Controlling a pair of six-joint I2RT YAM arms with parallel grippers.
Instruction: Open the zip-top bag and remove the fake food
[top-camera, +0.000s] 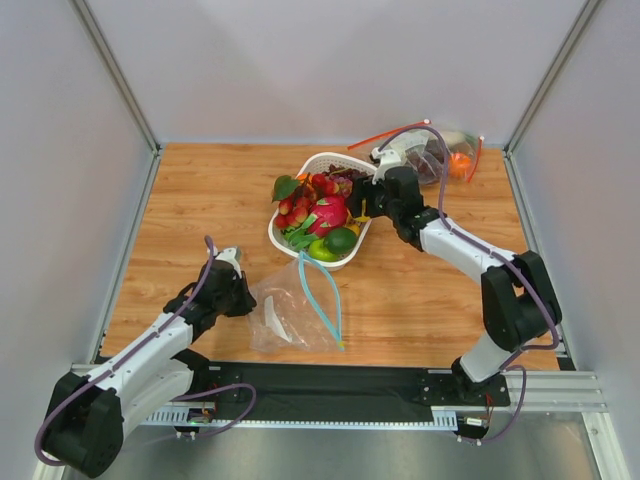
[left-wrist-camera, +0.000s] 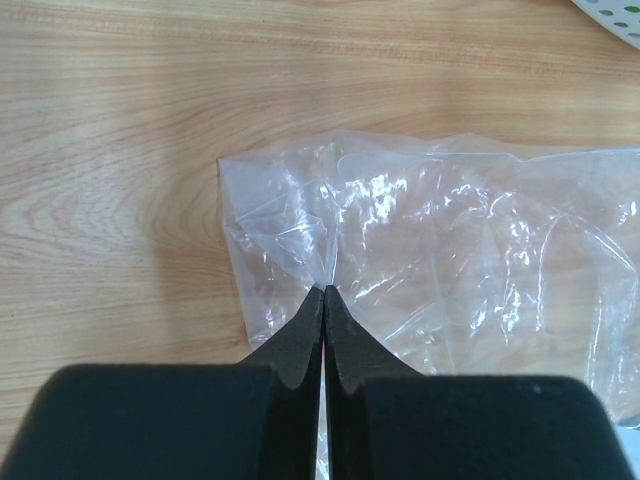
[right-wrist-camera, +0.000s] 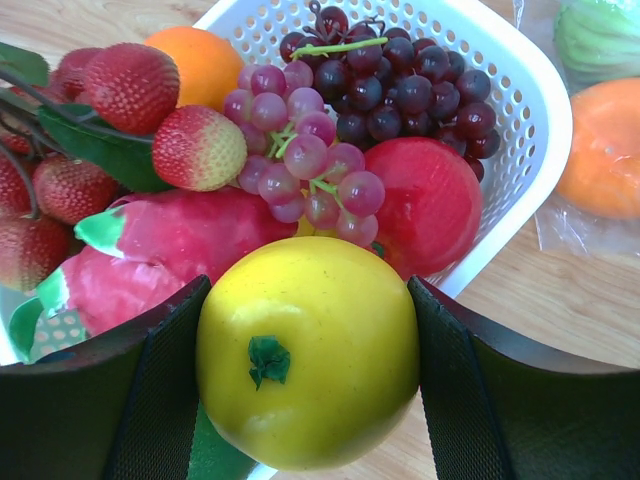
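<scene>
While its white label (top-camera: 272, 326) was unreadably small, the clear, crinkled zip-top bag (top-camera: 300, 300) lay on the table (top-camera: 200, 200), pinched in the left gripper (left-wrist-camera: 324, 292); the right gripper (right-wrist-camera: 308, 310) clasped a yellow lemon (right-wrist-camera: 320, 400) at the basket (right-wrist-camera: 530, 110).

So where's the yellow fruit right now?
The yellow fruit sits gripped in the right claw, low in the right wrist view, beside the grapes and a red fruit at the basket's edge.

Wooden table (top-camera: 420, 290), white basket (top-camera: 274, 236), clear zip-top bag (top-camera: 290, 310), second bag (top-camera: 455, 150), apparently filled
</scene>
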